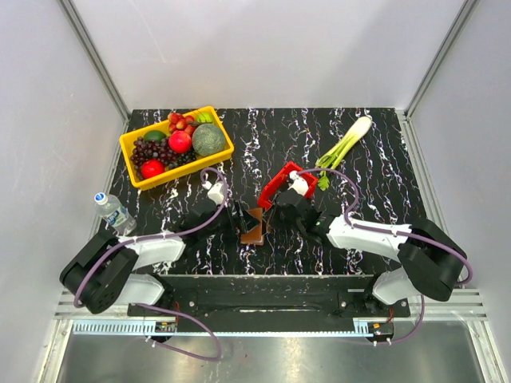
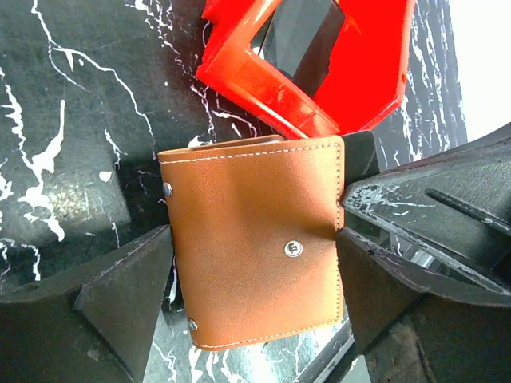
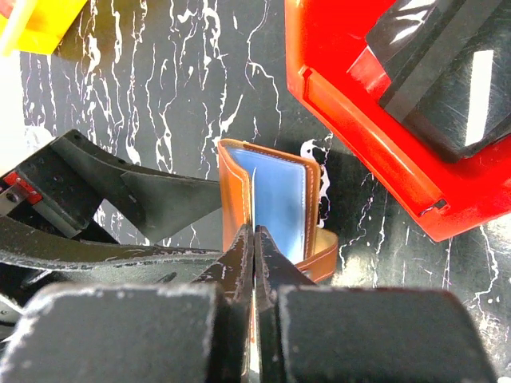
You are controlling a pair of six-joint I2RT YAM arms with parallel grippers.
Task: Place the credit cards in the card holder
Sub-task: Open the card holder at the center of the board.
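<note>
Black marbled table (image 1: 375, 215) carries: yellow fruit basket (image 1: 209, 159) far left, red bin (image 1: 275, 185) centre, leek (image 1: 345, 144) far right, brown card holder (image 1: 255, 231) upright near the front.

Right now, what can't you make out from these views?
- Right wrist: what the right gripper pinches, card edge or a sleeve of the card holder; its fingers cover it.
- Left wrist: the card holder's inside; its brown cover faces the camera.
- Both wrists: how many credit cards lie in the red bin; frame edges cut it off.
- Top external: card holder detail; too small, grippers crowd it.
</note>
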